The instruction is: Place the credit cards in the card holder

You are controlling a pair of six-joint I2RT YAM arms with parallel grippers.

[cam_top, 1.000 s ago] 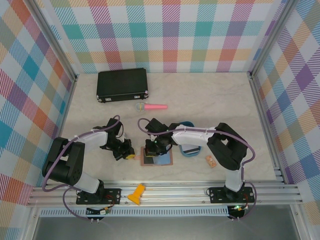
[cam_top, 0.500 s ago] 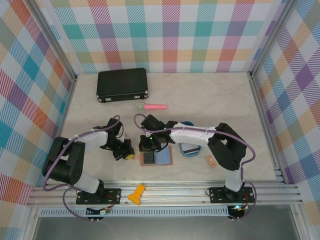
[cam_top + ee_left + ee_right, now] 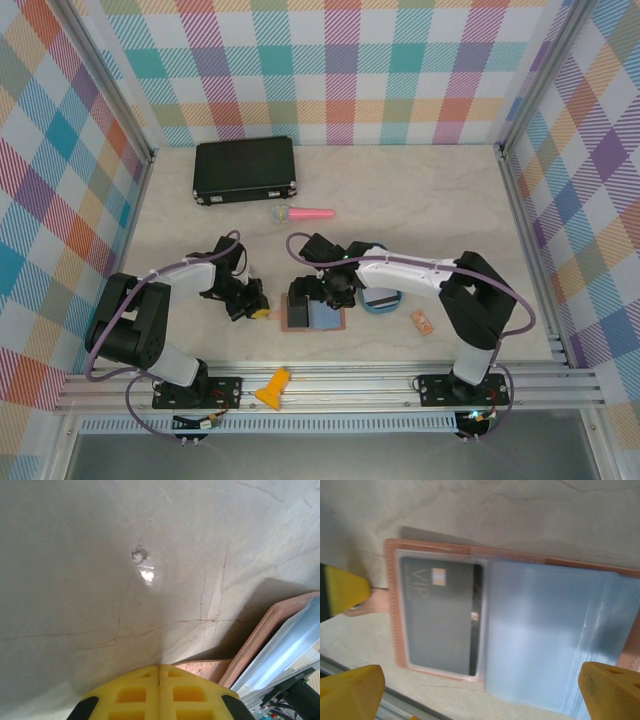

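Observation:
The card holder point(image 3: 313, 318) lies open on the table, pinkish-brown rim with grey-blue clear sleeves point(image 3: 550, 630). A dark credit card point(image 3: 440, 615) marked VIP sits in its left pocket. My right gripper point(image 3: 480, 690) hovers open just above the holder point(image 3: 435, 547), with nothing between its yellow fingertips point(image 3: 350, 690). My left gripper point(image 3: 159, 690) is shut, its tip resting at the holder's small pink tab point(image 3: 210, 669) on the left edge. More credit cards point(image 3: 381, 297) lie in the blue oval tray point(image 3: 366, 304), right of the holder.
A large black case point(image 3: 245, 168) stands at the back left. A pink pen-like object point(image 3: 303, 213) lies behind the arms. A small orange tag point(image 3: 421, 321) is right of the tray. A yellow piece point(image 3: 272, 388) sits on the front rail.
My right gripper has opened and pulled back to the right, leaving the dark card in the holder's left pocket. The left gripper has stayed put at the tab.

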